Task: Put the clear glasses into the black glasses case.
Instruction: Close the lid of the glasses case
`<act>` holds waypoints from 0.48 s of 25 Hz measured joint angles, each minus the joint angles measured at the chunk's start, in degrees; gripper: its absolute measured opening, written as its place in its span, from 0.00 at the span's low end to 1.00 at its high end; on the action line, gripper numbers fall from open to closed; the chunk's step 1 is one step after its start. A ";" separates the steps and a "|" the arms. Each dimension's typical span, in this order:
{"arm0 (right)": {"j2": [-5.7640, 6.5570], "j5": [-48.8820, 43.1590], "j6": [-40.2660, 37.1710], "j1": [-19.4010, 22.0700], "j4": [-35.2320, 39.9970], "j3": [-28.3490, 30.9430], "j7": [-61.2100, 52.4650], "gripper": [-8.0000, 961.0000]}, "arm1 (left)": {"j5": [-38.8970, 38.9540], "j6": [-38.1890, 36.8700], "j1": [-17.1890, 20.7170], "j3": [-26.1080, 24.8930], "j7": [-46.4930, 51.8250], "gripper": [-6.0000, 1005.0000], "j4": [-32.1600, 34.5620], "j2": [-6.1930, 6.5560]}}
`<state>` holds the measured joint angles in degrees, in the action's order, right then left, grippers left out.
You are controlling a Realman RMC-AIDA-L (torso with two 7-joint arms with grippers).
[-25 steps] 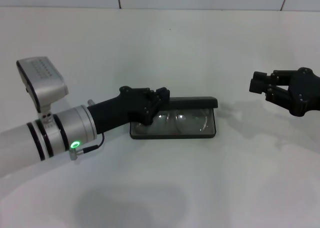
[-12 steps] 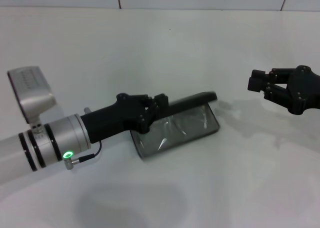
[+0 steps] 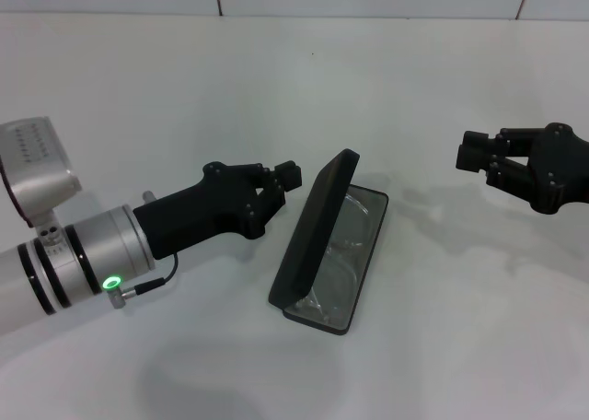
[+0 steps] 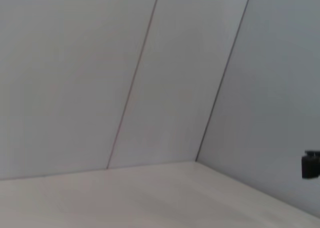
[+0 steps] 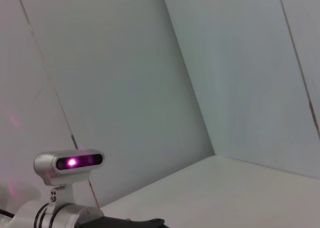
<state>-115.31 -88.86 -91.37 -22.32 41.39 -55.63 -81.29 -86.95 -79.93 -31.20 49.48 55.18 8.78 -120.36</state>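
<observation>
While the clear glasses (image 3: 340,254) lie inside the black glasses case (image 3: 313,245), left gripper (image 3: 281,182) beside lid — fingers nearly shut, empty.

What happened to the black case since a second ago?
The black glasses case got swung round from lying sideways to pointing away, with the clear glasses inside. The left gripper pulled back off it. The right gripper stayed hovering at the right.

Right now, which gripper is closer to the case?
The left gripper, just off the raised lid of the black glasses case, which holds the clear glasses. The right gripper hangs well off to the other side.
</observation>
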 joint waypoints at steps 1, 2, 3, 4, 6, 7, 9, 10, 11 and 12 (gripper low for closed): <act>0.00 0.00 0.00 -0.01 -0.02 0.00 0.00 0.20 | 0.37 -0.33 0.03 0.01 0.17 0.05 0.05 0.05; 0.00 0.00 -0.02 -0.08 -0.21 0.00 0.00 0.20 | 0.60 -0.46 -0.01 0.08 0.31 0.05 0.11 0.12; 0.00 0.00 -0.04 -0.22 -0.47 0.00 0.00 0.20 | 0.66 -0.55 -0.08 0.10 0.39 0.05 0.16 0.16; 0.00 -0.02 -0.07 -0.46 -0.90 0.00 0.00 0.20 | 0.60 -0.58 -0.15 0.11 0.42 0.05 0.20 0.16; 0.00 -0.07 -0.07 -0.69 -1.31 0.00 0.00 0.20 | 0.45 -0.60 -0.31 0.28 0.43 0.05 0.18 0.13; 0.00 -0.08 -0.06 -0.72 -1.36 -0.02 0.00 0.20 | 0.44 -0.58 -0.50 0.59 0.44 0.05 0.08 0.07; 0.00 -0.13 0.01 -0.74 -1.38 -0.09 0.00 0.20 | 0.48 -0.40 -1.09 1.31 0.45 0.06 -0.11 -0.06; 0.00 -0.22 0.04 -0.75 -1.39 -0.15 0.00 0.20 | 0.48 -0.28 -1.54 1.56 0.47 0.06 -0.28 -0.13; -0.02 -0.35 0.08 -0.78 -1.40 -0.21 0.00 0.20 | 0.46 -0.23 -2.02 1.83 0.49 0.06 -0.42 -0.18; -0.04 -0.53 0.10 -0.84 -1.40 -0.26 0.00 0.20 | 0.39 -0.11 -2.55 2.27 0.53 0.06 -0.64 -0.19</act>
<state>-115.34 -89.39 -91.26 -23.17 39.99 -55.89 -81.29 -86.55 -80.04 -33.75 51.75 55.71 8.14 -120.55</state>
